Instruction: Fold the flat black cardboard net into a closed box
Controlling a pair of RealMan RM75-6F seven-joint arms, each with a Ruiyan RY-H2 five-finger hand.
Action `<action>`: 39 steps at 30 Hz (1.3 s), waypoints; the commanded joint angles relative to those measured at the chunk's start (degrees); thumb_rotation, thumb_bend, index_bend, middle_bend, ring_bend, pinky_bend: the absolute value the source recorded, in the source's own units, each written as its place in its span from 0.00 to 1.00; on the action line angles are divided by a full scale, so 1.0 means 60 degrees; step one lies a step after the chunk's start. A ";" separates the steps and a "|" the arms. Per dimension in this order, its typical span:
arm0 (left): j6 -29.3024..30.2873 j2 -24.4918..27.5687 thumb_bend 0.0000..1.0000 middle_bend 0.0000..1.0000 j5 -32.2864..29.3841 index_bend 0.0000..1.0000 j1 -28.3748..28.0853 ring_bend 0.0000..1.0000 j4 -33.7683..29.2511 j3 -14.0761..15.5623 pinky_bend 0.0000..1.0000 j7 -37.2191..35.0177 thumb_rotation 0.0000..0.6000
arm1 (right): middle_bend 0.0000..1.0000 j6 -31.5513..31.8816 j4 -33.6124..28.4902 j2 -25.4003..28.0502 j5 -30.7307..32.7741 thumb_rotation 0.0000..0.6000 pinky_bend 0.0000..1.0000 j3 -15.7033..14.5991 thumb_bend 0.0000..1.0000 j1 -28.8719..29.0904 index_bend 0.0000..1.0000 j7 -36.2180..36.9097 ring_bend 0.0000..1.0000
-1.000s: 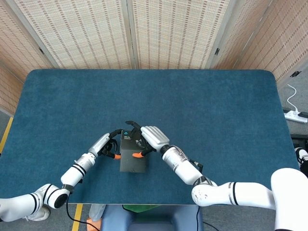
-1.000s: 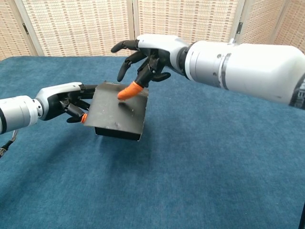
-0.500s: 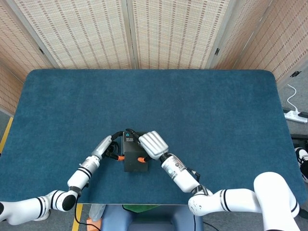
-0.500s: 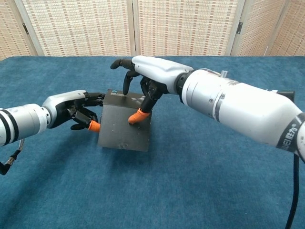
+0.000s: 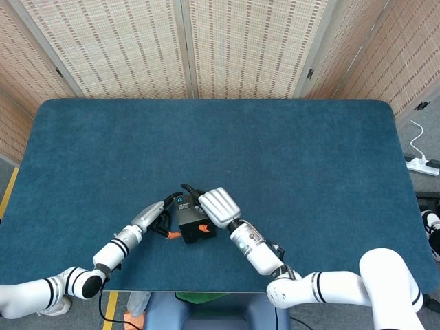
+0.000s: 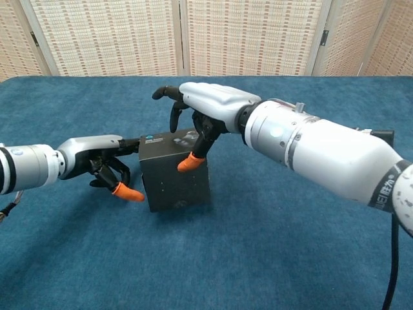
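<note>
Your black cardboard box (image 5: 190,221) (image 6: 174,173), already folded into a cube, sits on the blue felt-covered desk (image 5: 289,165) (image 6: 271,245) near its front edge, a little left of centre. A small label with a blue mark shows on its top face, toward the far left corner.

Your right hand (image 5: 216,206) (image 6: 205,106) lies over the top of the box. Its fingers (image 6: 174,106) are spread open above the box, and its orange-tipped thumb presses against the front face just below the top edge.

Your left hand (image 5: 157,218) (image 6: 103,161) is at the left side of the box. Its upper fingers (image 6: 128,146) reach to the top left edge and touch it there. Its orange-tipped thumb points down and toward the box, close to the left wall; you cannot tell from either view whether it makes contact. That hand's fingers are narrow and partly curled, resting on the box rather than wrapped around it.

Behind the desk stand woven reed screen panels (image 5: 227,48) (image 6: 245,35).
</note>
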 commanded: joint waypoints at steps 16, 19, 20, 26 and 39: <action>0.1804 0.1889 0.21 0.00 -0.0878 0.00 -0.0223 0.50 -0.1955 0.0621 0.87 0.5190 1.00 | 0.32 0.0429 0.0972 -0.0310 -0.1869 1.00 1.00 -0.0865 0.00 -0.0439 0.10 -0.0208 0.69; 0.2091 0.2183 0.21 0.00 -0.1049 0.00 -0.0141 0.50 -0.2344 0.0549 0.87 0.5412 1.00 | 0.32 0.0644 0.1608 -0.0561 -0.2571 1.00 1.00 -0.1136 0.00 -0.0465 0.12 -0.0340 0.69; 0.2153 0.2247 0.21 0.00 -0.1094 0.00 -0.0121 0.50 -0.2406 0.0529 0.87 0.5457 1.00 | 0.32 0.0717 0.1827 -0.0650 -0.2779 1.00 1.00 -0.1226 0.00 -0.0481 0.13 -0.0379 0.69; 0.2179 0.2542 0.21 0.00 -0.1272 0.00 -0.0028 0.50 -0.2633 0.0440 0.87 0.5407 1.00 | 0.40 0.1182 0.3333 -0.1332 -0.3973 1.00 1.00 -0.1661 0.00 -0.0620 0.26 -0.0238 0.70; 0.2077 0.2835 0.20 0.00 -0.0825 0.00 0.0216 0.49 -0.2719 0.0276 0.87 0.4580 1.00 | 0.64 0.2165 0.5773 -0.2493 -0.5505 1.00 1.00 -0.1884 0.21 -0.0765 0.48 0.0220 0.73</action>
